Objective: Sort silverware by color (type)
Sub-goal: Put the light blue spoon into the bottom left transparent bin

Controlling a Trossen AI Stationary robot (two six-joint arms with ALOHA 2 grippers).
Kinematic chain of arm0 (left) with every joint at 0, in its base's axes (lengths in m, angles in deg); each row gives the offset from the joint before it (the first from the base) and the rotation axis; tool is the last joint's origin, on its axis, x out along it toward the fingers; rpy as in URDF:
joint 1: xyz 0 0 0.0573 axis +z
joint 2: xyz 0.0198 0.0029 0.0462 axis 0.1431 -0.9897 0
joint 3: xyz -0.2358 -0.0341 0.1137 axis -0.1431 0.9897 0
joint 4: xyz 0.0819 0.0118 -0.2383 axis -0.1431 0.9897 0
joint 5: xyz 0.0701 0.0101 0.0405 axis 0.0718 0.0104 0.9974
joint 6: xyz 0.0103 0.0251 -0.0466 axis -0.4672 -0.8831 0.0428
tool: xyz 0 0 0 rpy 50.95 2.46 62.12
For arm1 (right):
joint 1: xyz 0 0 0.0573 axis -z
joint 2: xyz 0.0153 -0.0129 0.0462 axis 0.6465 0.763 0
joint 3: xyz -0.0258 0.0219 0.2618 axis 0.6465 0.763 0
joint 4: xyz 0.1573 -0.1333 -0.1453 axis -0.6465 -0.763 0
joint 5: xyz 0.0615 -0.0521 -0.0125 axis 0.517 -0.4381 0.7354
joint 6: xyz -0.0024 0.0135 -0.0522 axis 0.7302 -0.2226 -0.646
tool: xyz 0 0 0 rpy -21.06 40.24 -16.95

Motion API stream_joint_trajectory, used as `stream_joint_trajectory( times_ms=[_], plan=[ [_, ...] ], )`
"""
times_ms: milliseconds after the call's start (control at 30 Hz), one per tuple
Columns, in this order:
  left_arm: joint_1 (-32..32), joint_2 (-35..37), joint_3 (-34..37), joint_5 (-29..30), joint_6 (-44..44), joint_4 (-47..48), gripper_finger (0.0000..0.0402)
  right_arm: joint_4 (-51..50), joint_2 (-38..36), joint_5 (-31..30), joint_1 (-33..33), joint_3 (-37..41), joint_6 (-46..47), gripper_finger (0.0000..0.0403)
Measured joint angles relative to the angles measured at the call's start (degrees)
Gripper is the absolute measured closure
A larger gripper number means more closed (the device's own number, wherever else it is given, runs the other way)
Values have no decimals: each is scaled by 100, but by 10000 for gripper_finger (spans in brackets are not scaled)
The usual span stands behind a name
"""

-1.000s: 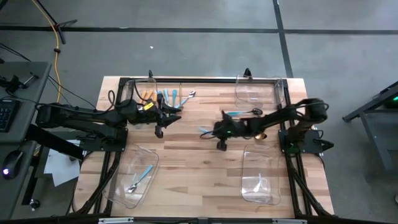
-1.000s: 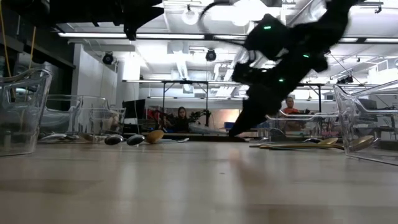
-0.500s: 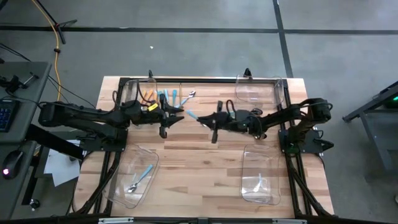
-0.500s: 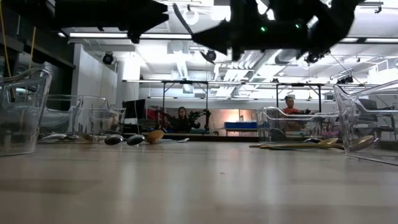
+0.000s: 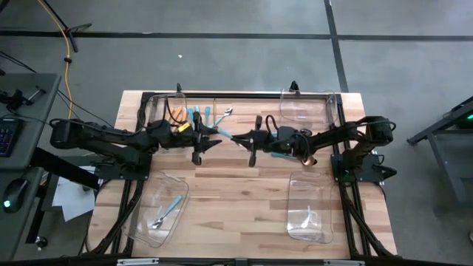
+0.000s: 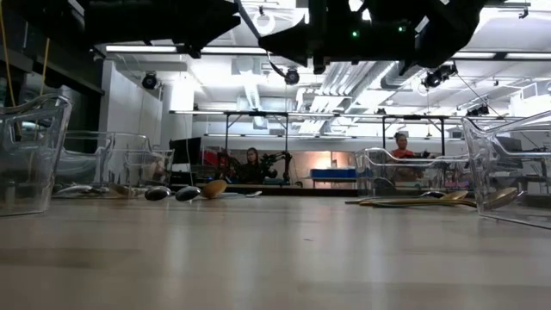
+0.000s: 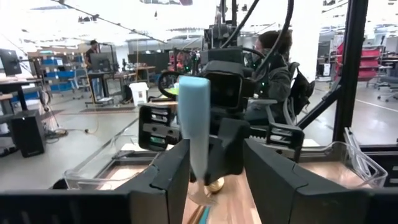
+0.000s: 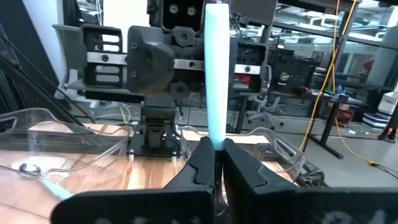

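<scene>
Your table (image 5: 236, 192) is set up for sorting: clear bins at the corners, with the near-left bin (image 5: 159, 210) already holding light-blue pieces and the near-right bin (image 5: 309, 207) holding at least one piece too pale to identify. The unsorted silverware (image 5: 196, 114) lies in a row at the far edge on the left side, with a few more pieces behind the right arm.

Both arms reach in level from their sides and meet nose to nose above the middle of the table, which reads as a handover. Your right gripper (image 8: 213, 155) is clamped tight on a light-blue handle (image 8: 216, 74), holding it out toward the other arm. Your left gripper (image 7: 211, 168) has its fingers (image 7: 173, 171) spread, and the handle's free end sits in the gap between them, not yet squeezed as far as you can judge.
</scene>
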Motion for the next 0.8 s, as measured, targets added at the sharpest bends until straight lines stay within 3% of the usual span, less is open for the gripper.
stream_joint_trajectory(
  times_ms=[367,800],
  plan=[
    [-66,-426,-5,31,-28,-665,204,85,0,192,-2,-2,37,403],
    [-63,-901,-348,38,-129,-836,216,-2,2,190,-2,-4,12,403]
  ],
)
